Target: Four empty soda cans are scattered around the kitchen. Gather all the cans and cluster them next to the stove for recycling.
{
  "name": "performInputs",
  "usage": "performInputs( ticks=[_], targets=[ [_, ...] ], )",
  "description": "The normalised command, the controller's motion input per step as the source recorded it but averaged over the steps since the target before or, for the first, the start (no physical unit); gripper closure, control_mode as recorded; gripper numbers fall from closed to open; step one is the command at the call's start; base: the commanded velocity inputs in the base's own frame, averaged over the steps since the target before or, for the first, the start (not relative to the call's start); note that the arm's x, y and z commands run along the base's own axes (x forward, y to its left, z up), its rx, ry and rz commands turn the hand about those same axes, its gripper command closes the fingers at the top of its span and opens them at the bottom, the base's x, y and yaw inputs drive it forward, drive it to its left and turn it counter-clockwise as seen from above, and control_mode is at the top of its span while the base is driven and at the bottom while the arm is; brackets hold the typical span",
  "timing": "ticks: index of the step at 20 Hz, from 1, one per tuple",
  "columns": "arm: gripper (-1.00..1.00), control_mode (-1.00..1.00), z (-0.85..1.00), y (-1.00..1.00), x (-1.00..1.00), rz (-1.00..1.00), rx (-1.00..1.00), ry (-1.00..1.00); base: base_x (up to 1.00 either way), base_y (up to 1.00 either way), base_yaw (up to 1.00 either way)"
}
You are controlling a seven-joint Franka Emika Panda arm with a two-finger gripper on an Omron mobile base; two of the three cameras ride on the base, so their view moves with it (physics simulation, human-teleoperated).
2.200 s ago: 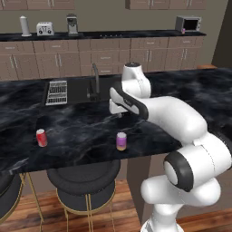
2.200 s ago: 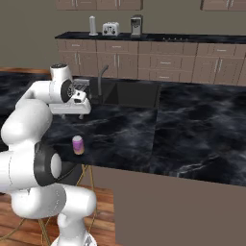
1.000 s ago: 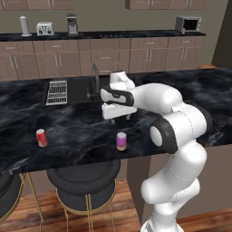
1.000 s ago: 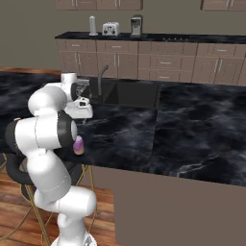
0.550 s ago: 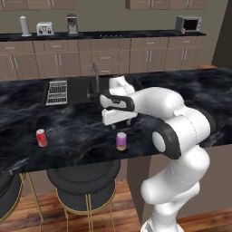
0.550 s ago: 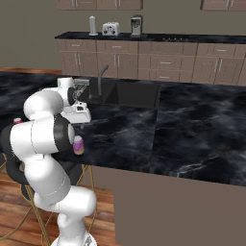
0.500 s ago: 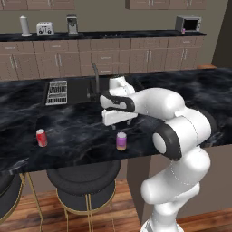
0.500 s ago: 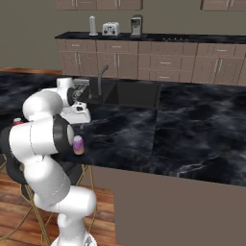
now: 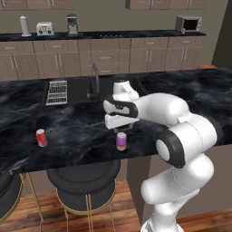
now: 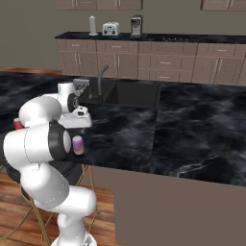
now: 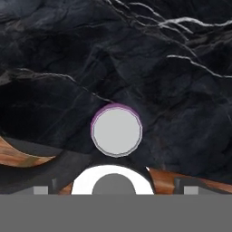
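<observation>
gripper (image 9: 121, 130) poised directly above the purple can (image 9: 121, 141), fingers spread wide, not touching it. purple can upright near the black marble counter's (image 9: 81, 129) front edge; red can (image 9: 41, 137) well left of it.

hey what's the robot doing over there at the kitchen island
The white arm holds its end effector, open, right above a purple soda can standing near the front edge of the black marble island counter. The hand view looks straight down on the can's silver top. Nothing is gripped yet. A red soda can stands further along the same edge. It looks set to come down and grasp the purple one.
</observation>
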Motion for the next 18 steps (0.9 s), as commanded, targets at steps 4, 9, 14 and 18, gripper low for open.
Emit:
performInputs(
  ticks=[4, 9, 14, 18],
  targets=[
    [-1.0, -1.0, -0.12, -0.12, 0.04, 0.0, 0.04, -0.03, 0.0, 0.0, 0.0],
    [-1.0, -1.0, -0.06, -0.04, 0.05, 0.0, 0.03, -0.02, 0.0, 0.0, 0.0],
    [-1.0, -1.0, -0.06, 0.0, 0.11, 0.0, 0.04, 0.0, 0.0, 0.0, 0.0],
    [-1.0, -1.0, -0.04, 0.0, 0.2, 0.0, 0.04, 0.0, 0.0, 0.0, 0.0]
  ],
)
